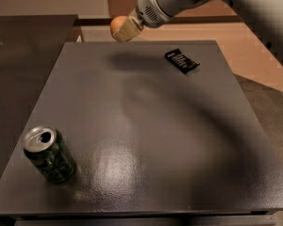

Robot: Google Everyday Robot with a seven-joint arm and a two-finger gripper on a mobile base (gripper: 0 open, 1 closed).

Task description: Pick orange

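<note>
In the camera view, the counter [155, 140] was a flat, dark grey slab with a faintly pebbled, semi-gloss top. A darker surface [23, 46] lay to its left and a tan floor [254, 46] beyond. The gripper [121, 29], with pale beige pads on a smooth grey-white arm, was clamped on the orange [115, 23], a small, round, matte fruit held above the counter's far edge. A dented green can [49, 154] stood upright near the front left corner. A flat black packet [181, 61] lay near the far right.
</note>
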